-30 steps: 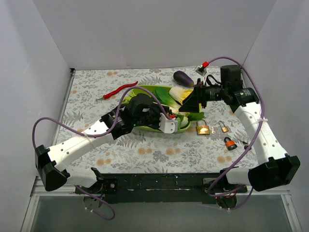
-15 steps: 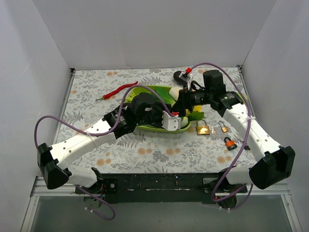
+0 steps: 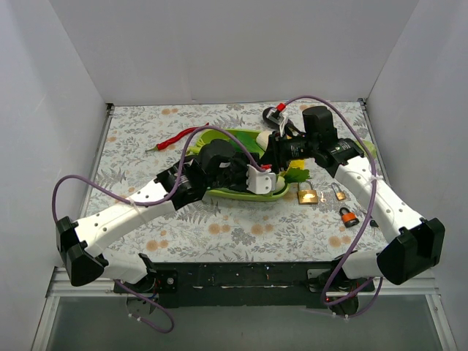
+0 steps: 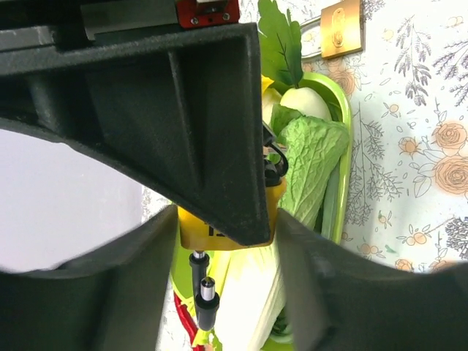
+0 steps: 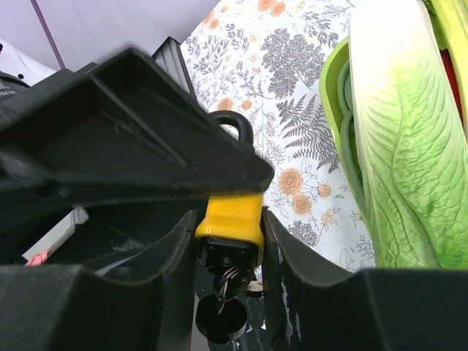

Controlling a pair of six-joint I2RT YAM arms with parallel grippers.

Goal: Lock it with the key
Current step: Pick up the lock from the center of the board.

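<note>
Yellow padlock (image 5: 230,219), with a black shackle, is held clear of the table above the right end of the green tray (image 3: 223,193). A key (image 5: 228,281) on a ring is seated in its base. Left gripper (image 3: 262,174) is opening around the padlock body. Right gripper (image 3: 281,152) meets it from the far side, its fingers close on either flank of the body and key; whether they actually grip cannot be confirmed. Lettuce (image 5: 409,146) lies in the tray. Brass padlock (image 3: 307,195) and orange padlock (image 3: 349,216) rest on the floral table cover (image 3: 146,157) right of the tray, apart from both grippers.
</note>
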